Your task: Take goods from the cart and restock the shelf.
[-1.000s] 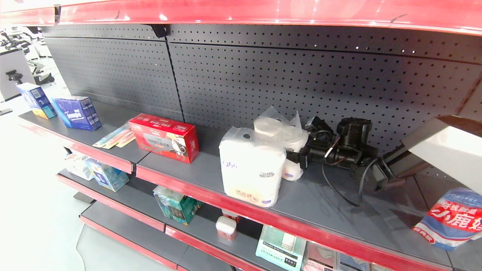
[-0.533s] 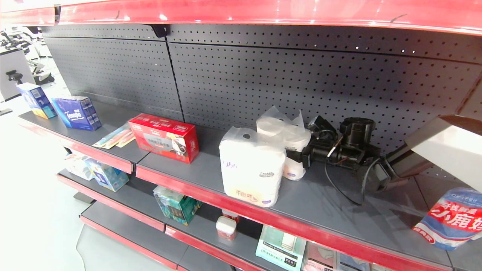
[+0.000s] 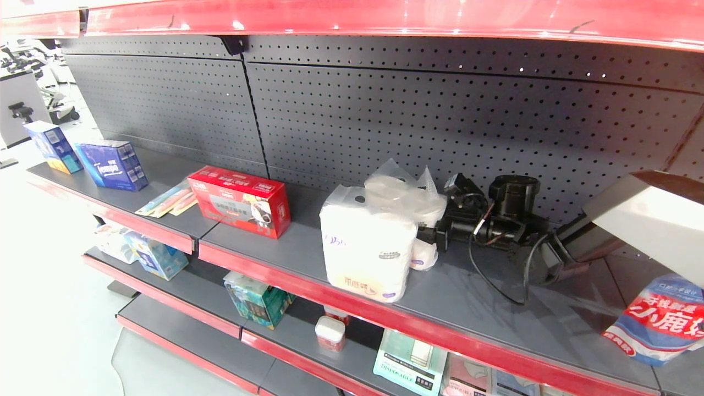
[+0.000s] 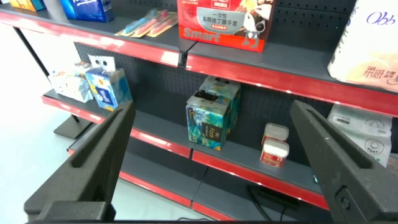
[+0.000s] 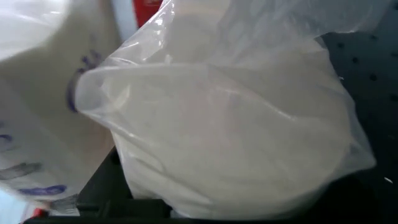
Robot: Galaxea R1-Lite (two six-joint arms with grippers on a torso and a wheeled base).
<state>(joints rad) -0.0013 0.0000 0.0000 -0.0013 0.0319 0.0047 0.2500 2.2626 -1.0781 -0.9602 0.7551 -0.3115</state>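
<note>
A plastic-wrapped pack of white toilet rolls (image 3: pixel 404 192) rests on the grey shelf (image 3: pixel 473 297), right behind a larger white toilet paper pack (image 3: pixel 367 247) at the shelf's front. My right gripper (image 3: pixel 430 236) reaches in from the right and is shut on the rear pack's side. In the right wrist view the held pack (image 5: pixel 230 124) sits close up, its wrap crinkled, with the larger pack (image 5: pixel 31 106) touching it. My left gripper (image 4: pixel 211 107) hangs open and holds nothing, in front of the lower shelves, facing a teal box (image 4: pixel 212 115).
A red box (image 3: pixel 240 201), toothbrush packs (image 3: pixel 168 199) and blue boxes (image 3: pixel 113 164) stand further left on the same shelf. A red-and-blue bag (image 3: pixel 660 322) lies at the far right. The pegboard back wall (image 3: pixel 440 121) is close behind. Lower shelves carry boxes and small jars (image 4: pixel 275 144).
My right gripper with the rear pack first edged right, then came back left and a little lower, closer behind the larger pack. The rest stayed put.
</note>
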